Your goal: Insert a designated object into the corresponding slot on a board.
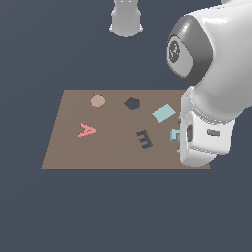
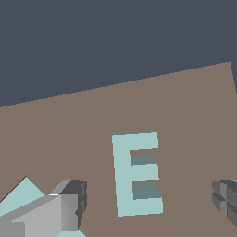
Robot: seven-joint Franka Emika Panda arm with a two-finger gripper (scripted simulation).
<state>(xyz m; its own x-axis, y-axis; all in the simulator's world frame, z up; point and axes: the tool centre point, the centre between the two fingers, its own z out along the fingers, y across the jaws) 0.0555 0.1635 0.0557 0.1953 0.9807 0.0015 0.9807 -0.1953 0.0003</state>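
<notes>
The small light teal E-shaped block [image 2: 135,173] lies flat on the flat brown square board [image 2: 185,106], untouched, between the two spread fingers of the released gripper [image 2: 150,203], so a straight descent appears to suffice. Its long axis, the spine, runs across the line joining the fingers. In the exterior view the arm hides most of the block; the dark E-shaped cutout [image 1: 143,139] lies just beside it, toward the red letter A [image 1: 86,130]. The cutout holds nothing.

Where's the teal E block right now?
The teal E block lies flat on the board near its right edge in the exterior view, beside the teal rectangle, between the open gripper's fingers.
</notes>
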